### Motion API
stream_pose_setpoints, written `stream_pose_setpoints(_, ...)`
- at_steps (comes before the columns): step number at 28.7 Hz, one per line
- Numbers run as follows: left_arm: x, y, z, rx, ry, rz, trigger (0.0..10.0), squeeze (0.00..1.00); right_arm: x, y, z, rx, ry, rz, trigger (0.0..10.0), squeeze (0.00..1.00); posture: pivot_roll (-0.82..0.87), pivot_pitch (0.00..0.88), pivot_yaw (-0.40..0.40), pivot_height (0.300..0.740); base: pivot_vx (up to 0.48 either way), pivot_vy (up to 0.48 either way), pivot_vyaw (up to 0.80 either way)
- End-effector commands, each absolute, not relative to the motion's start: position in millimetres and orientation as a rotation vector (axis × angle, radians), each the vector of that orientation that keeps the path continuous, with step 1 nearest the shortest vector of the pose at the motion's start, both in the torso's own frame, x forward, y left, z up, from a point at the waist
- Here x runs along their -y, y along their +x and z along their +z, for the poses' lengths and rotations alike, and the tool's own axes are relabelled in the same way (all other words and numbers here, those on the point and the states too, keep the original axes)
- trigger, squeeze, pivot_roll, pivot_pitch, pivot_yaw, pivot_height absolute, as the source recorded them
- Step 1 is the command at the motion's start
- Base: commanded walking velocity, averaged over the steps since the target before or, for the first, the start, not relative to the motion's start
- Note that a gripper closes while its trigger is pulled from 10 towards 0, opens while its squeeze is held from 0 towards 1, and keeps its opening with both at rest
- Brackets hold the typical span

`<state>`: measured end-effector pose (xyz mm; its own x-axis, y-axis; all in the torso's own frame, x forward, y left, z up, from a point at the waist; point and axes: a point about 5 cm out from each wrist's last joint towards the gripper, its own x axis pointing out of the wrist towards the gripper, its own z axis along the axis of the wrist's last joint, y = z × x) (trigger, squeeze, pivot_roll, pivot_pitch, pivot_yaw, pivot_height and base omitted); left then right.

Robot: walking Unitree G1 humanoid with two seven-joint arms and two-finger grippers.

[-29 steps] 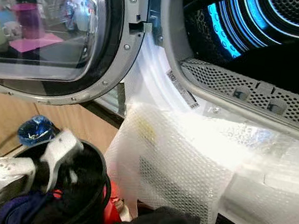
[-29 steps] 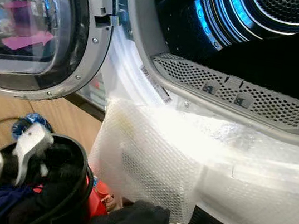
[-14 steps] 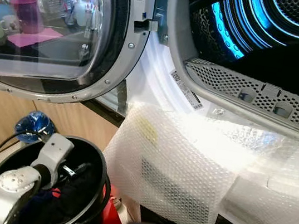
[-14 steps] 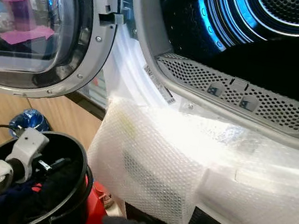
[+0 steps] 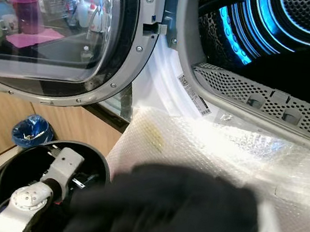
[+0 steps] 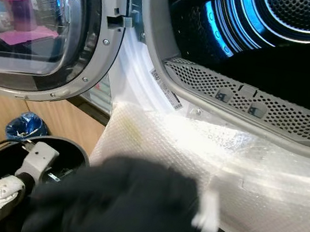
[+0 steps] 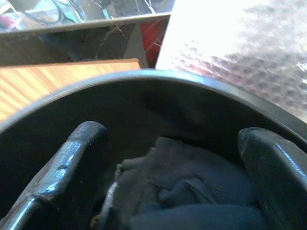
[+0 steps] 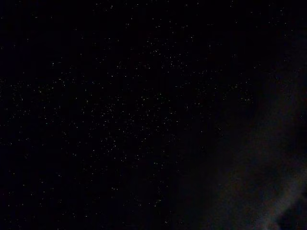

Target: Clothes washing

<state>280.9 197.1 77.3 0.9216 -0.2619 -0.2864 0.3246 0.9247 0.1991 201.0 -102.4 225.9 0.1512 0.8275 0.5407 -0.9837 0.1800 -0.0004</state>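
A large black garment (image 5: pixel 169 217) hangs blurred in front of the washer, below its open drum (image 5: pixel 296 32). It is raised on my right arm, whose white wrist (image 5: pixel 267 223) shows at its right edge. The cloth wraps my right gripper, and the right wrist view is dark. My left arm (image 5: pixel 31 202) reaches down into a black round basket (image 5: pixel 14 159). In the left wrist view my left gripper (image 7: pixel 172 163) is open, its fingers (image 7: pixel 72 163) wide apart over dark clothes (image 7: pixel 192 191) lying in the basket.
The washer's round glass door (image 5: pixel 52 25) stands open to the left. Bubble wrap (image 5: pixel 209 141) covers the washer's front below the drum's perforated lip (image 5: pixel 274 101). A blue crumpled bag (image 5: pixel 31 131) stands in front of the wooden cabinet beside the basket.
The black garment has risen from the bottom edge to in front of the bubble-wrapped panel. My left arm has sunk lower into the basket. The camera has shifted slightly.
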Motion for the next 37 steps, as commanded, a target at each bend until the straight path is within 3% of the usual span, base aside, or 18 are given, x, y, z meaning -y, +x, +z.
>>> stream_pose_setpoints(1,-200.7,277.7,70.6,-0.281,0.269,-0.293,10.0,0.00,110.9,196.4,244.1,0.554,0.391,1.350,0.0,0.00,-0.04,0.000,0.056,0.740,0.000,0.000,0.00)
stream_pose_setpoints(14,-195.1,277.9,65.0,-0.284,0.236,-0.293,10.0,0.00,156.8,231.9,319.7,0.755,0.371,1.116,0.0,0.00,-0.05,0.016,0.045,0.740,0.000,0.000,0.00)
stream_pose_setpoints(18,-190.8,278.0,61.3,-0.292,0.230,-0.303,10.0,0.00,168.9,258.9,354.7,0.824,0.328,0.996,0.0,0.00,-0.06,0.018,0.045,0.740,0.000,0.000,0.00)
stream_pose_setpoints(19,-188.2,278.7,59.6,-0.295,0.227,-0.308,10.0,0.00,170.7,276.6,373.5,0.864,0.344,0.916,0.0,0.00,-0.08,0.017,0.050,0.740,0.000,0.000,0.00)
stream_pose_setpoints(25,-183.4,280.6,58.7,-0.296,0.218,-0.315,10.0,0.00,168.4,308.2,430.9,0.962,0.424,0.796,0.0,0.00,-0.09,0.015,0.046,0.740,0.000,0.000,0.00)
stream_pose_setpoints(28,-180.5,280.6,57.2,-0.299,0.210,-0.317,10.0,0.00,166.4,335.2,457.0,0.908,0.438,0.645,0.0,0.00,-0.10,0.013,0.041,0.740,0.000,0.000,0.00)
stream_pose_setpoints(32,-178.5,280.1,55.8,-0.301,0.204,-0.319,10.0,0.00,167.4,348.2,468.6,0.882,0.450,0.566,0.0,0.00,-0.10,0.010,0.038,0.740,0.000,0.000,0.00)
stream_pose_setpoints(34,-178.0,279.7,54.0,-0.308,0.205,-0.321,10.0,0.00,171.0,374.0,470.9,0.692,0.442,0.343,0.0,0.00,-0.11,0.013,0.038,0.740,0.000,0.000,0.00)
stream_pose_setpoints(35,-176.5,280.0,52.1,-0.316,0.202,-0.323,10.0,0.00,177.3,391.5,463.3,0.507,0.398,0.137,0.0,0.00,-0.11,0.002,0.040,0.740,0.000,0.000,0.00)
stream_pose_setpoints(37,-175.0,280.6,51.3,-0.318,0.202,-0.326,10.0,0.00,182.2,397.8,456.6,0.430,0.361,0.035,0.0,0.00,-0.10,0.000,0.037,0.740,0.000,0.000,0.00)
